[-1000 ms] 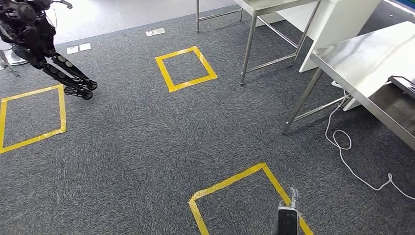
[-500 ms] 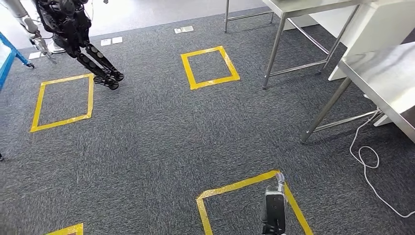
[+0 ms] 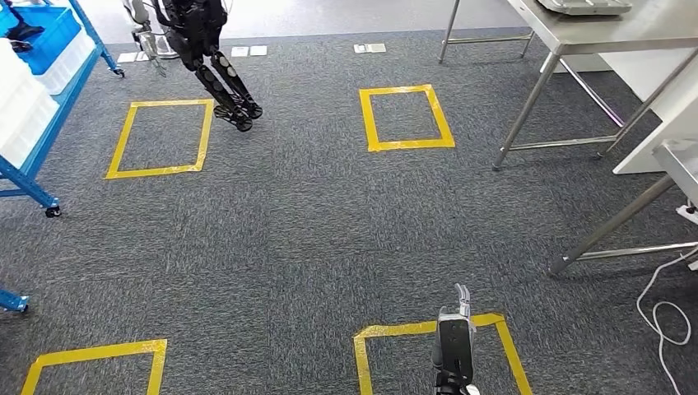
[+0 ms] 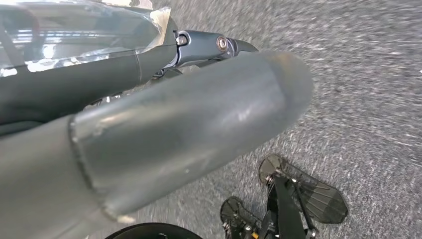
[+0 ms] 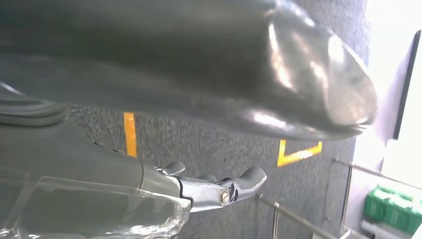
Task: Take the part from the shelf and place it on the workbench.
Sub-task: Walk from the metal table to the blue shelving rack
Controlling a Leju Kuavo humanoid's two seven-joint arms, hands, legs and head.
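Observation:
A blue shelf [image 3: 49, 107] stands at the far left of the head view, carrying a blue bin [image 3: 45, 29] and white bins [image 3: 20, 115]. A dark object [image 3: 20, 31] lies in the blue bin; I cannot tell what it is. A steel workbench [image 3: 609, 33] stands at the upper right. My right hand [image 3: 455, 329] hangs low over the carpet, fingers straight and holding nothing; the right wrist view shows that hand [image 5: 214, 189] empty too. My left hand [image 4: 199, 99] hangs over the carpet with its fingers [image 4: 209, 45] extended and nothing in it.
Another black robot [image 3: 210, 58] stands at the back beside the shelf. Yellow tape squares [image 3: 405, 118] mark the grey carpet. A second steel table [image 3: 658, 189] and a white cable [image 3: 667, 317] are on the right. A grey tray [image 3: 584, 6] rests on the workbench.
The camera has swung left: tables and tape squares slid right, and the blue shelf has come into view. My right hand still hangs empty.

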